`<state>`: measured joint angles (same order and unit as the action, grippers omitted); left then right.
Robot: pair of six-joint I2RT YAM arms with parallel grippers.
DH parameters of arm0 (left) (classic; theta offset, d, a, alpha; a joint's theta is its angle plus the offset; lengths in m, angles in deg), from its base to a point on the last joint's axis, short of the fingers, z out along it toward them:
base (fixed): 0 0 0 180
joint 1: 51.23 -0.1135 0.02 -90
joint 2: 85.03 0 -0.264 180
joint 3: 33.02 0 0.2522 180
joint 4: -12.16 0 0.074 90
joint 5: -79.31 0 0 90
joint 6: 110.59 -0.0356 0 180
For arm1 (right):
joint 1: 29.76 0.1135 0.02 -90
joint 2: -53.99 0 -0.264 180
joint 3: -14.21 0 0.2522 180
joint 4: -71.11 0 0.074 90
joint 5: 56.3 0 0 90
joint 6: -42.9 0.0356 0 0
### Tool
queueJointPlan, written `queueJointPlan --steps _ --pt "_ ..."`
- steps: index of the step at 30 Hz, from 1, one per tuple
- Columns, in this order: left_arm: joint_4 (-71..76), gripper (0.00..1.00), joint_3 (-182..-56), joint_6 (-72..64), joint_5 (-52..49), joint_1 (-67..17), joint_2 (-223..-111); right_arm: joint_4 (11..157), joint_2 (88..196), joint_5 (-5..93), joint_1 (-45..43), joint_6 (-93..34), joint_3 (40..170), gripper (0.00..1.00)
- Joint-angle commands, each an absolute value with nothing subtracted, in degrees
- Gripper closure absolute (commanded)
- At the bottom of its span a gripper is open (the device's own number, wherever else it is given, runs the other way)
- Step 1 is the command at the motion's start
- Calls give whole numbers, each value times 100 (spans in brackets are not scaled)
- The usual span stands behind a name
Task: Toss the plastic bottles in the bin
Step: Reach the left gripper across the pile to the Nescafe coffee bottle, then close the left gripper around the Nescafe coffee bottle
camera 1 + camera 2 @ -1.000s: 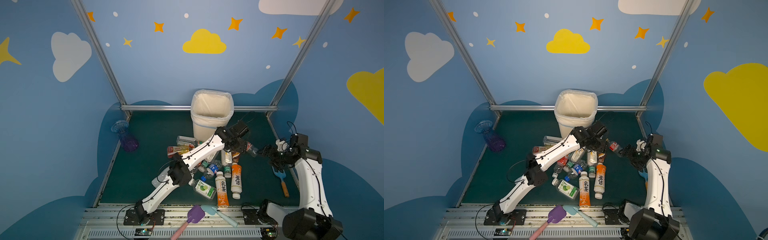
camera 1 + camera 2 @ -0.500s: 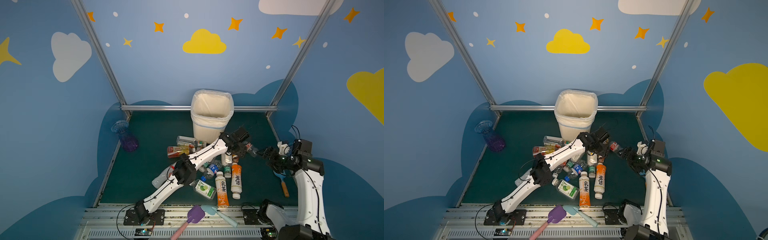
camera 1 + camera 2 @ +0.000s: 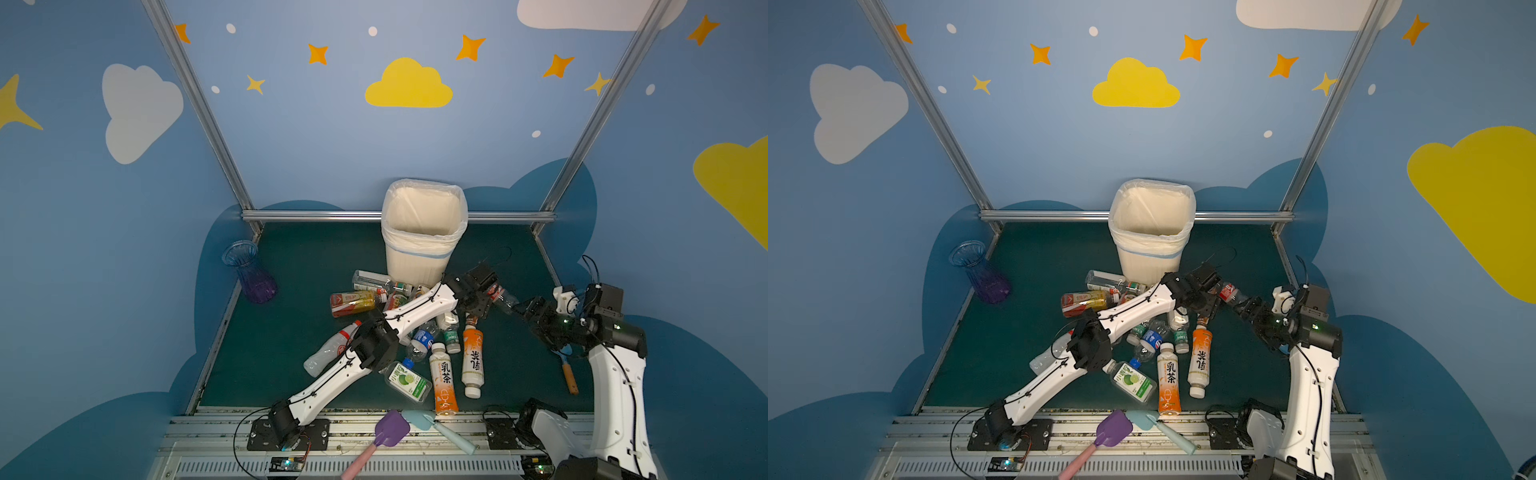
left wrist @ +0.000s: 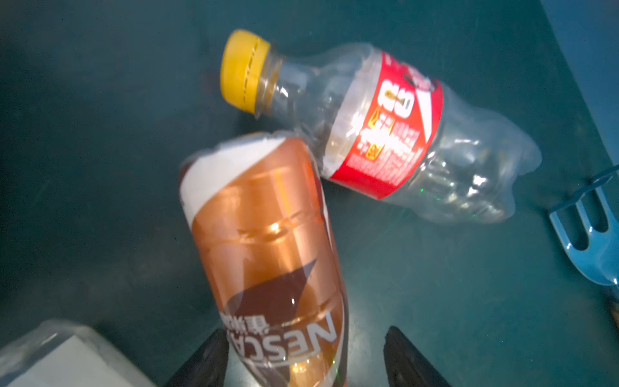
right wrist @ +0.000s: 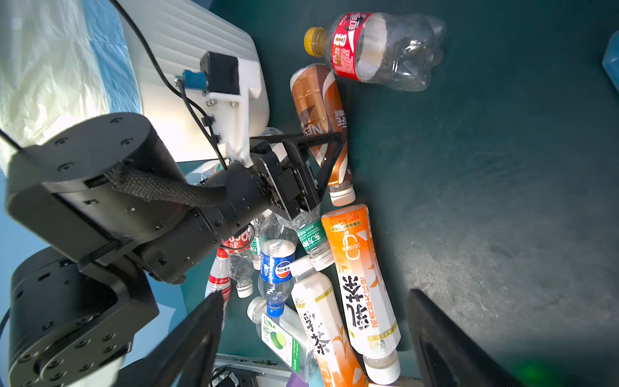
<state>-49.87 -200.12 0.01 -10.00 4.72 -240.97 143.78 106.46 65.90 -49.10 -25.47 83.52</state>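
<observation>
Both top views: high up at cell front, looking down & back, far off, whole scene w/ bin (image 3: pixel 415 266) at rear; near-identical pair. L wrist cam: v. close, aimed down at mat (image 4: pixel 100 167); brown bottle (image 4: pixel 268 241) fills mid-frame. R wrist cam: mid-range, faces across bottle pile (image 5: pixel 335 284) toward bin. Wrist views share brown bottle + red-label bottle (image 4: pixel 385 127).

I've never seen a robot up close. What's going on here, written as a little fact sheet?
bin: upright at the back, bag-lined, no bottle visible inside
bottles: heaped lying down on the green mat before the bin
left claw: open, a finger either side of the brown bottle
right claw: open, empty, near the red-label bottle
red-label bottle: yellow cap, lying by the brown bottle's end
</observation>
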Motion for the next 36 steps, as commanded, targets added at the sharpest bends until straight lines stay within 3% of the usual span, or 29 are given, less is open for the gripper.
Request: queueJointPlan --steps 1,9,14,20,36 --pt "-4770 25 -20147 -41 -1157 426 -24305 14378 10567 6648 -4926 -2584 8308 14" --pt "-4540 26 -20208 220 -956 250 -24529 14417 10653 6595 -4923 -2651 8422 14" --pt "-4493 39 -20287 193 -889 208 -24548 14447 10751 6595 -4914 -2661 8549 14" --pt "-4605 46 -20271 -6 -892 212 -24295 14449 10786 6595 -4915 -2672 8607 14" --pt "-5274 49 -19739 -700 -782 601 -22774 14259 10580 6549 -4984 -2564 8506 14"
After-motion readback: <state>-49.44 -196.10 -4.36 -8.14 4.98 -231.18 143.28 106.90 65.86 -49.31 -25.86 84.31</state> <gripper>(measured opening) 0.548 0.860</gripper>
